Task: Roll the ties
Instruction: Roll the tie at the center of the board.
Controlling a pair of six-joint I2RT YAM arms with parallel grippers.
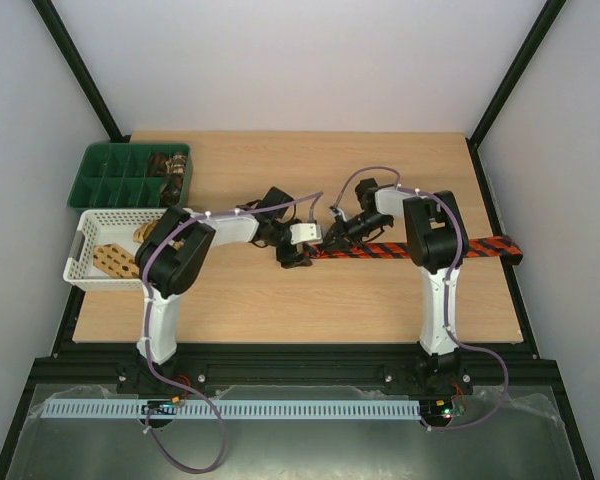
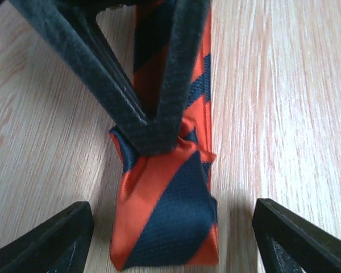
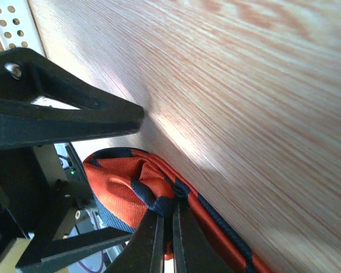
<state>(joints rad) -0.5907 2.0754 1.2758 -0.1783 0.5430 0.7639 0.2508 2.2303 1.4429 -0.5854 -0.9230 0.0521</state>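
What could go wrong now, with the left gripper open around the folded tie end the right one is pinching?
1. The right gripper pinches only a small bunched fold of the striped tie; if it slips, the started roll may spring loose.
2. The left gripper stands open astride that spot; closing might strike the right fingers.
3. The tie's far end reaches the table's right edge and could drag.

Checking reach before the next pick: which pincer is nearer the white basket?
Left. The left pincer sits at the striped tie's folded end, on the basket's side; the right pincer pinches the tie just beyond it, farther from the basket.
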